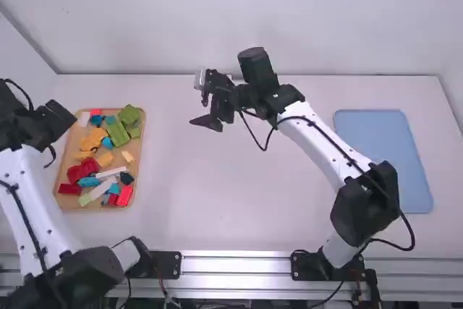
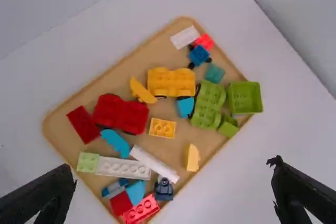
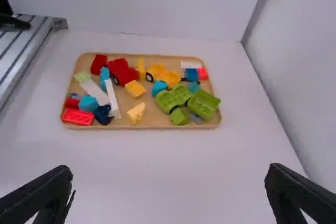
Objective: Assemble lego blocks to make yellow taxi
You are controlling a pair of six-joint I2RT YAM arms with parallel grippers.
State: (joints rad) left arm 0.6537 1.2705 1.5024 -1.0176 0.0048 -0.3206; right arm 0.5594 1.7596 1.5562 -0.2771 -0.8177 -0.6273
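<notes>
We judged the step in hand to be picking out the yellow wheeled base (image 2: pixel 171 82) first. To do it well, we needed to centre over it, square the fingers to its narrow sides, drop straight down and close gently, keeping clear of the green wheeled piece (image 2: pixel 208 104) and blue brick (image 2: pixel 185 107) crowding it. The loose yellow brick (image 2: pixel 162 128) could wait until the base sat steady.

Our left end effector (image 2: pixel 173 165) hung above the wooden tray (image 2: pixel 126 72), fingers spread with nothing between them. In the high view, the base lay below and to the right of it, among the other blocks. Our right end effector (image 3: pixel 169 168), also spread and empty, was over the tabletop (image 3: pixel 173 156), well apart from the base.
</notes>
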